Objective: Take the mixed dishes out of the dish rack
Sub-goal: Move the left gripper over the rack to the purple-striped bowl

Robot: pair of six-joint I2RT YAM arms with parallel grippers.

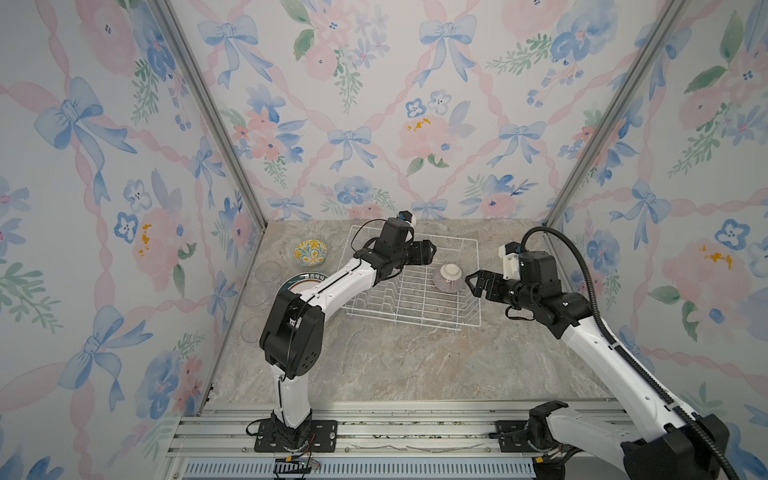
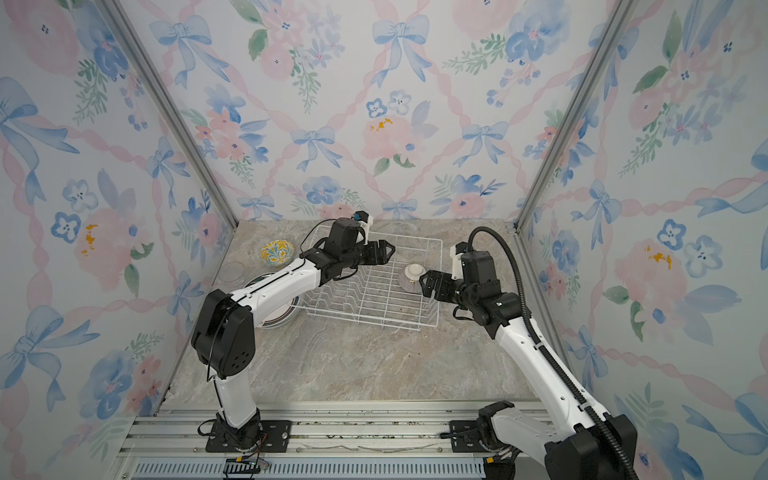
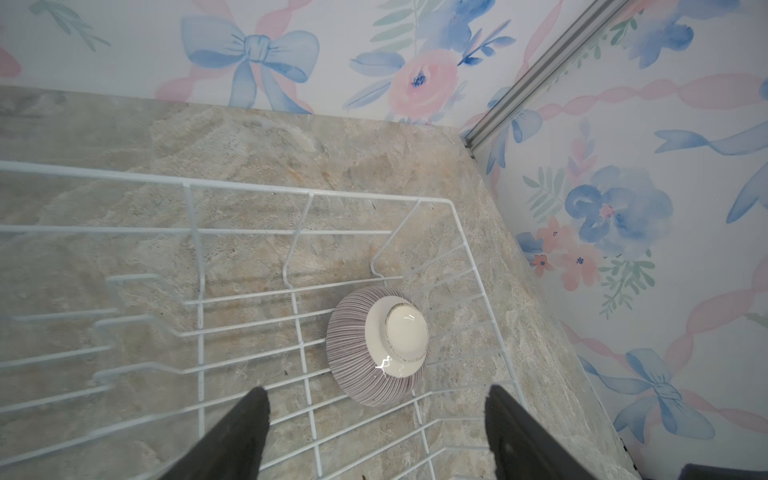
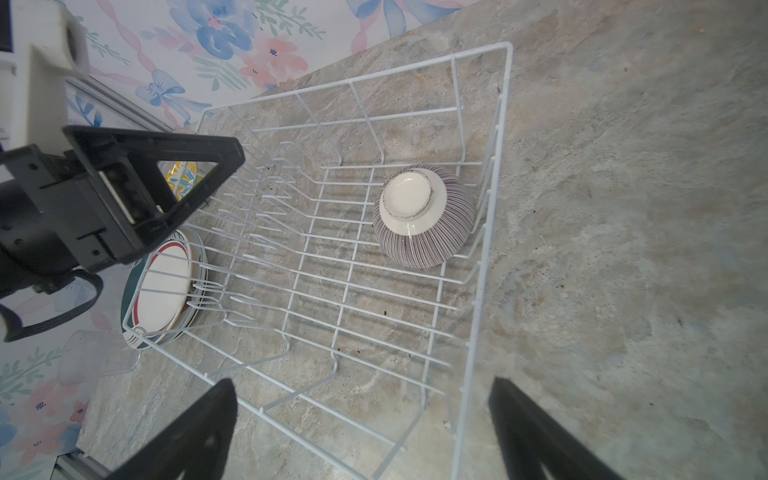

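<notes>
While the upturned purple-striped bowl (image 1: 447,277) sits alone in the dish rack (image 3: 311,193), apparently tilted, the nearer right claw (image 1: 471,286), apart and empty like the left claw (image 1: 432,250), should straddle its rim squarely.

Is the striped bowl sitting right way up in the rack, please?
No, the bowl lies overturned in the rack, its white base facing up.

Three walls (image 1: 374,104) carry pastel wallpaper (image 2: 124,166): blue bows, pink ribbons, pink and blue flowers. Silver metal posts (image 1: 210,108) run up both back corners. Beige-grey marble-look tabletop (image 1: 415,365). Ribbed aluminium rail (image 1: 395,432) along the front edge. Soft, even light.
</notes>
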